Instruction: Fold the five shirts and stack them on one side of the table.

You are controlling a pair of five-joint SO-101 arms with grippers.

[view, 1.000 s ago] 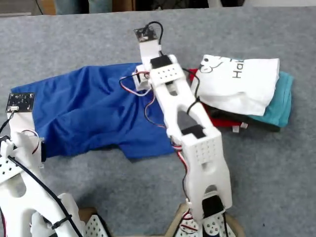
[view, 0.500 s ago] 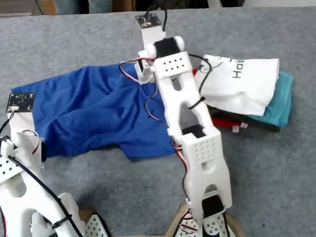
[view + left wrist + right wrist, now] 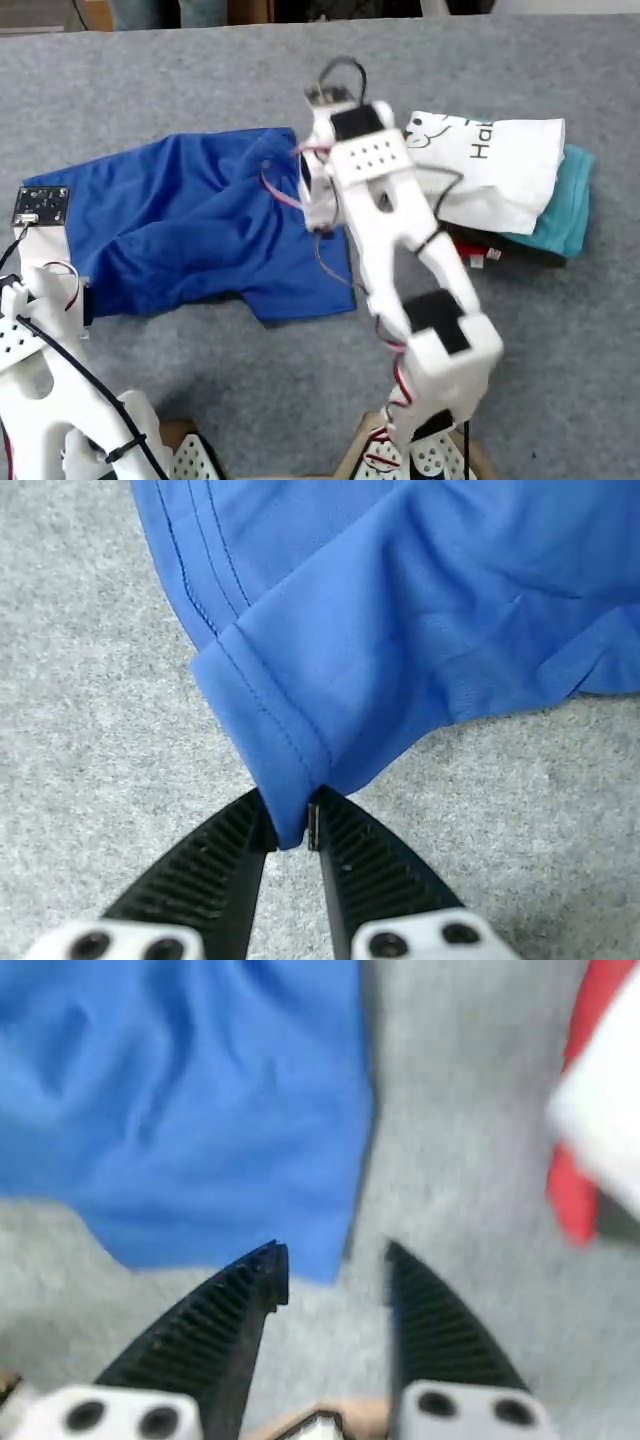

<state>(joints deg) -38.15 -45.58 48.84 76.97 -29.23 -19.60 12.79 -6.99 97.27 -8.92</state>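
Left gripper pinches the hem of the crumpled blue fabric shirt at frame left — right gripper, jaws part open, hangs over its opposite edge, mid-frame.

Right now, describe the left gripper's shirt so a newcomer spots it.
On the grey table, beside the folded pile topped by a white shirt, lies the blue shirt. It alone is spread out, its hem in the left gripper.
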